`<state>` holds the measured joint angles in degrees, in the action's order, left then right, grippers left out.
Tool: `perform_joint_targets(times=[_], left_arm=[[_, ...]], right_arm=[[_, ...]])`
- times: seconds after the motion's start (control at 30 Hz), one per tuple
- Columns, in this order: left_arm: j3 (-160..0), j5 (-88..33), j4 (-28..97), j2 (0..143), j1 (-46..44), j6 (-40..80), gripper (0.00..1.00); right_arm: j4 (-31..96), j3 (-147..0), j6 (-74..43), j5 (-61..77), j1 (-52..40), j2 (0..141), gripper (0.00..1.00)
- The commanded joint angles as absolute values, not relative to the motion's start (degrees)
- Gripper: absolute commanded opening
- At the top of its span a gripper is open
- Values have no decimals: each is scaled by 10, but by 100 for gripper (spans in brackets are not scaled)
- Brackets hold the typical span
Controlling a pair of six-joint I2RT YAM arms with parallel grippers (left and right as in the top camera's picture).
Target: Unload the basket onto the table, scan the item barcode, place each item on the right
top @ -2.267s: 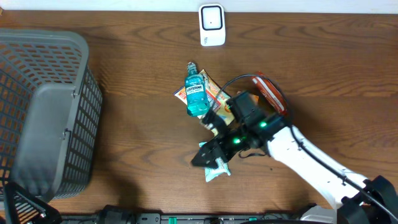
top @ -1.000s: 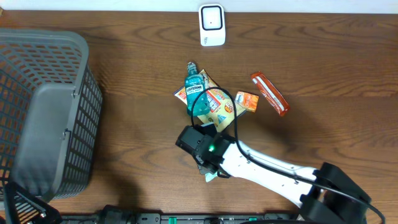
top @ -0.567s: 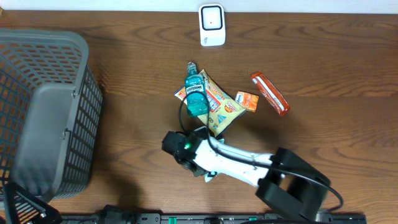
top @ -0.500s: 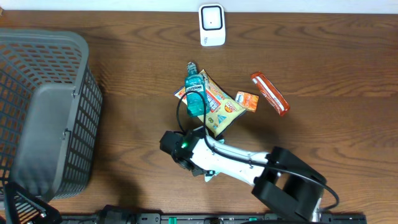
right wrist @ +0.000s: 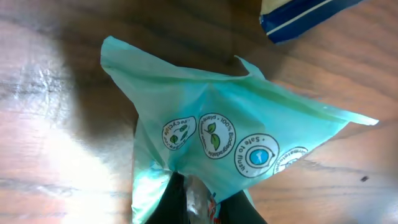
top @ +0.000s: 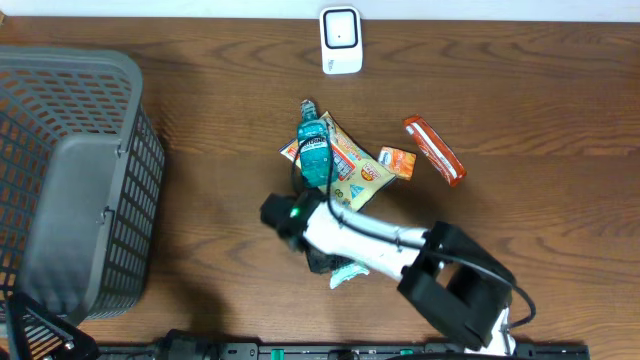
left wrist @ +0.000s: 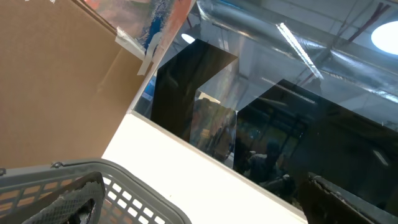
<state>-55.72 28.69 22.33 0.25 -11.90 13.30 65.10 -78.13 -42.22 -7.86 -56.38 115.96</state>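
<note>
Now right fingers (right wrist: 166,205) clamped on the teal pouch (right wrist: 236,143), wide open a second ago, left fingers (left wrist: 348,198) spread wide.

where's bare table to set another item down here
Bare wood lies between the basket and the mouthwash bottle, and right of the red packet. Crowded: the snack pile below the scanner, and in front of it the right gripper holding the teal pouch.

A dark wooden table (top: 560,110) has a white strip (top: 150,8) along its far edge. Elsewhere, dark glass (left wrist: 261,137) reflects ceiling strip lights (left wrist: 298,40).
</note>
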Motion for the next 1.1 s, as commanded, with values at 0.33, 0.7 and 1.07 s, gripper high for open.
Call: perform_joint_targets(times=[0.33, 0.7, 1.07], left_arm=[[-555, 292, 222, 2, -121, 128, 99], [-555, 292, 222, 2, -121, 128, 99], [-555, 292, 222, 2, -121, 128, 99]], right_arm=[[643, -818, -239, 505, -437, 1124, 2], [647, -818, -381, 694, -394, 1124, 1], [881, -818, -407, 714, -385, 1124, 2]])
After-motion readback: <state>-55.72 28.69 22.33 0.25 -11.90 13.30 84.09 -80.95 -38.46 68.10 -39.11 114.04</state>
